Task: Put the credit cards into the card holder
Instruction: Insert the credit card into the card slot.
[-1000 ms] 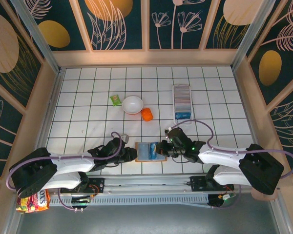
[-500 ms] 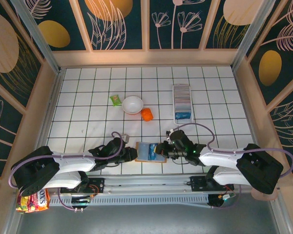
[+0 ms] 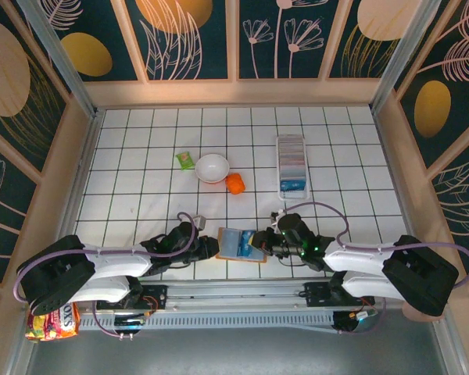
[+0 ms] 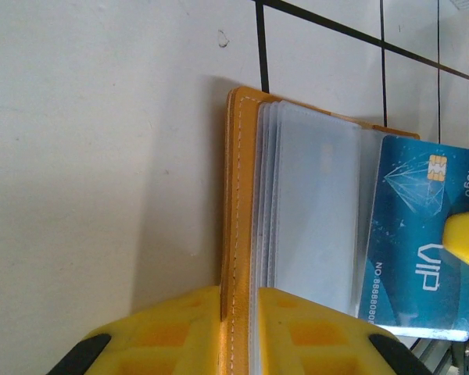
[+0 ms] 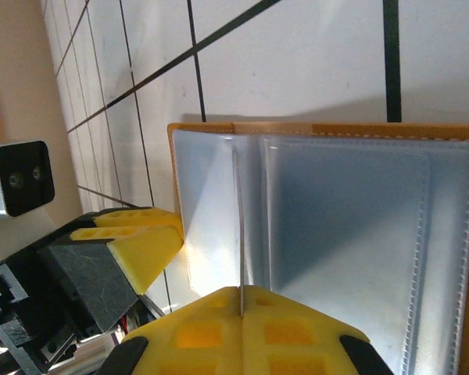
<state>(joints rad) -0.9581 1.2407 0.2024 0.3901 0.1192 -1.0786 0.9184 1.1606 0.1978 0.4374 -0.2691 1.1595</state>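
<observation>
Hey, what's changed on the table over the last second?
The right end effector, shut on a blue card, has backed slightly toward the near edge, apparently easing the card into a sleeve of the wallet. The left end effector still clamps the wallet; bowl and card tray unchanged.

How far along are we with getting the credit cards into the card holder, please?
Done: no card to be seen in the card holder's sleeves yet. In hand: the left claw clamps the card holder by its edge while the right claw pinches a credit card at it. Left: slide that card into a sleeve, then add the other cards from the tray.
</observation>
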